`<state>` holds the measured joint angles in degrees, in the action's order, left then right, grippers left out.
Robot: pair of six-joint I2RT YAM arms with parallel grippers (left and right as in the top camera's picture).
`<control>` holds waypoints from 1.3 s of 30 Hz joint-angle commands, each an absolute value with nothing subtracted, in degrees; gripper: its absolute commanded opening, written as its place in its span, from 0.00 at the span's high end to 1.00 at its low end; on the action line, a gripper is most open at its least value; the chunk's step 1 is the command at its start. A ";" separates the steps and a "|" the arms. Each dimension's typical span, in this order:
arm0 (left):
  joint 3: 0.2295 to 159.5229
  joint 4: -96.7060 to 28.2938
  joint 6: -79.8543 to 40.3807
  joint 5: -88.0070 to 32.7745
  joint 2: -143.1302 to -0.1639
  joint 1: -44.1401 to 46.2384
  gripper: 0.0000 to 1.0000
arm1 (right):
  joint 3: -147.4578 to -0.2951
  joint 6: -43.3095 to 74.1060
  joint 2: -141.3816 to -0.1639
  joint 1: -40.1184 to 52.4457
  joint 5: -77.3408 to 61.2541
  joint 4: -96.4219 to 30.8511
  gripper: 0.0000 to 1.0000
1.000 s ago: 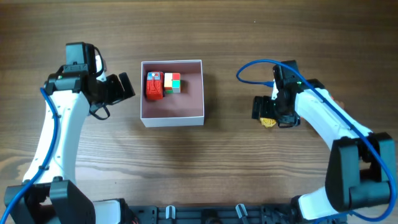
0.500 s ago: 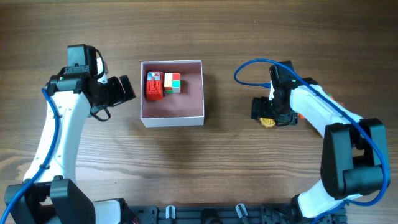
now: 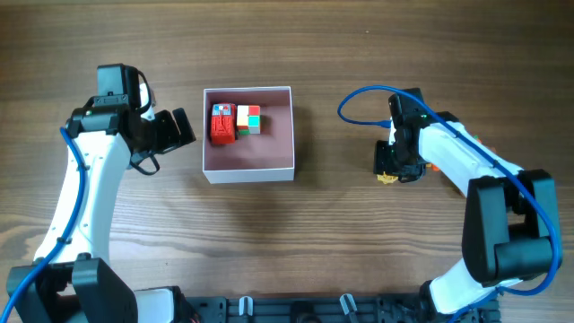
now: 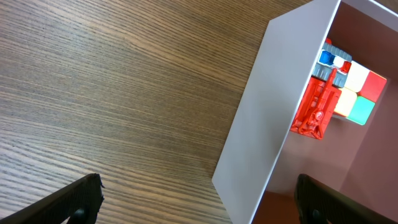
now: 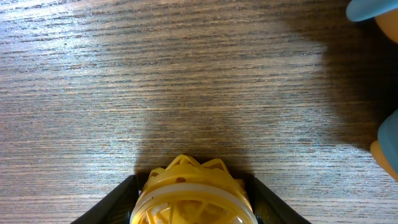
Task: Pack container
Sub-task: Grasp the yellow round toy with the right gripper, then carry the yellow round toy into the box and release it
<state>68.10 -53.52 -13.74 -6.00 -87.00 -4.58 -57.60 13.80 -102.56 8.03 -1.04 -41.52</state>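
The container (image 3: 282, 135) is a square white-walled box with a pink floor, standing left of the table's middle. In its far left corner lie a red toy (image 3: 222, 125) and a white, red and green cube (image 3: 249, 118). My left gripper (image 3: 179, 128) hangs open just left of the box; in the left wrist view the container's white wall (image 4: 261, 124) runs between its fingertips (image 4: 84, 196), with the red toy (image 4: 314, 109) and cube (image 4: 360, 93) beyond. My right gripper (image 3: 387, 164) is shut on a yellow lattice toy (image 5: 193, 186) that rests on the table, a black finger pressed to each side.
Blue and orange toy parts (image 5: 387, 140) lie just right of the yellow toy, at the edge of the right wrist view. An orange bit (image 3: 433, 167) peeks out beside the right arm. Bare wooden table (image 3: 314, 233) surrounds the box.
The right gripper's jaws have closed in from wide open onto the yellow toy. The left arm and the things in the box have stayed where they were.
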 commanded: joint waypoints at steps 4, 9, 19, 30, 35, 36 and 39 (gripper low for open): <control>67.70 -53.32 -12.38 -7.25 -87.24 -4.78 0.00 | -60.31 13.50 -100.40 10.13 -3.03 -45.76 0.72; 67.70 -53.34 -12.38 -7.25 -87.24 -4.78 0.00 | -75.42 10.46 -93.25 19.18 -0.84 -53.21 0.87; 67.70 -53.36 -12.38 -7.29 -87.24 -4.78 0.00 | -90.32 -5.08 -94.94 36.47 6.22 -43.46 0.95; 67.70 -53.43 -12.40 -7.31 -87.24 -4.78 0.00 | -90.32 -13.56 -107.59 36.80 3.86 -34.70 0.96; 67.70 -53.56 -12.40 -7.31 -87.24 -4.78 0.00 | -90.32 -13.54 -110.48 36.80 4.80 -29.36 0.96; 67.70 -53.56 -12.40 -7.29 -87.24 -4.78 0.00 | -90.32 -13.54 -111.22 36.77 5.17 -29.08 0.96; 67.70 -53.56 -12.38 -7.29 -87.24 -4.78 0.00 | -90.32 -13.52 -112.31 36.77 5.10 -29.28 0.96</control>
